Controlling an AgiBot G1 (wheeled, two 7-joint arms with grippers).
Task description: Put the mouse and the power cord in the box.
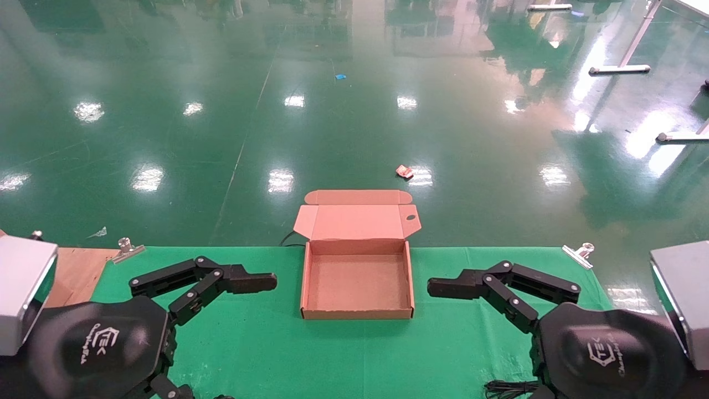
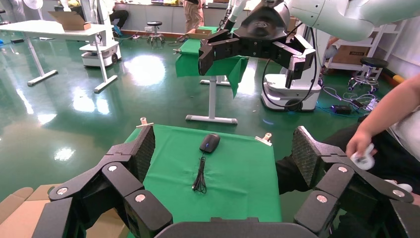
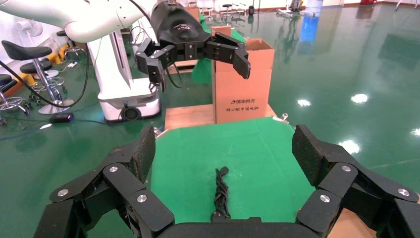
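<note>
— Fingers on the left gripper were spread wide, grasping nothing; the right gripper was splayed the same way. From the head camera I saw both hovering high over the table, either side of the box.

— Any writing?

— I read "TEK" on both gripper housings. A printed carton stood off the table's end beyond the left arm, its characters too small for me to read.

— Contents of the box?

— Nothing inside; lid hinged back past the far edge, oval hole showing in it.

— Mouse, cord?

— I noted the mouse on the green cloth on the right-hand side, its thin wire bunched beside it. The power cord lay bundled on the left-hand side. Both well apart from the box.

— Room?

— Glossy green floor, lamp reflections, metal clips pinning the cloth.
</note>
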